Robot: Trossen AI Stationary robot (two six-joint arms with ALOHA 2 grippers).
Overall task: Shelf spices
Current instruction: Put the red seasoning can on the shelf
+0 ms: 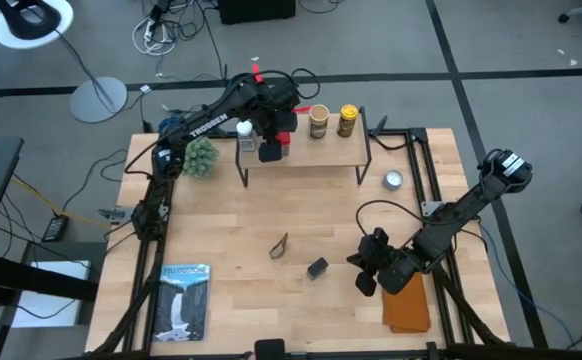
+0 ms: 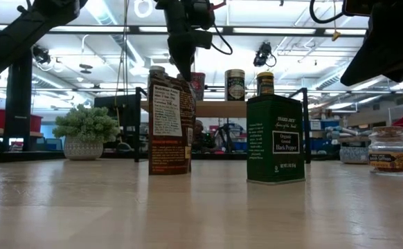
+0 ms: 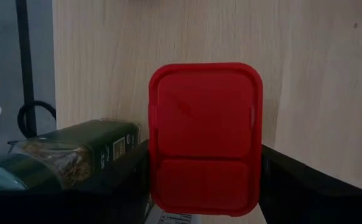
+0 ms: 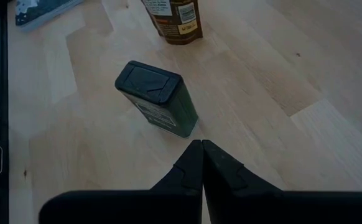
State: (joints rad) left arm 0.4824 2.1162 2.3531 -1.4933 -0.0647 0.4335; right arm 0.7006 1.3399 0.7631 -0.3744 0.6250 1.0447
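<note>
My left claw (image 1: pixel 276 135) hangs over the shelf (image 1: pixel 311 152) at the table's twelve o'clock edge, fingers set on either side of a red-lidded tin (image 3: pixel 204 138). In my left wrist view the red lid fills the gap between my two dark fingers (image 3: pixel 305 183), and they sit tight against its sides, so I am holding that tin, jaws about as wide as the tin itself. Just beside it, on the nine o'clock side of the shelf, stands a white-capped jar (image 1: pixel 245 135); my wrist view also shows it, a clear jar of dried herbs (image 3: pixel 47 163) with a dark green label, close against the red tin.

Toward three o'clock along the shelf stand a tan canister (image 1: pixel 318 121) and a yellow-capped jar (image 1: pixel 348 120), upright and apart from each other.

My right claw (image 4: pixel 202 163) waits low near the table's four o'clock corner, fingers pressed together on nothing, just beside an orange packet (image 1: pixel 407 305). In front of it a dark green pepper tin (image 4: pixel 157 98) stands upright on the tabletop (image 1: pixel 231 230), near centre, with a brown paper spice pouch (image 2: pixel 169 123) at its ten o'clock. A small glass jar (image 1: pixel 393 179) sits at two o'clock, off the shelf's end. The fuzzy green plant (image 1: pixel 200 157) stands at ten o'clock, and a book (image 1: pixel 184 300) lies at seven o'clock.
</note>
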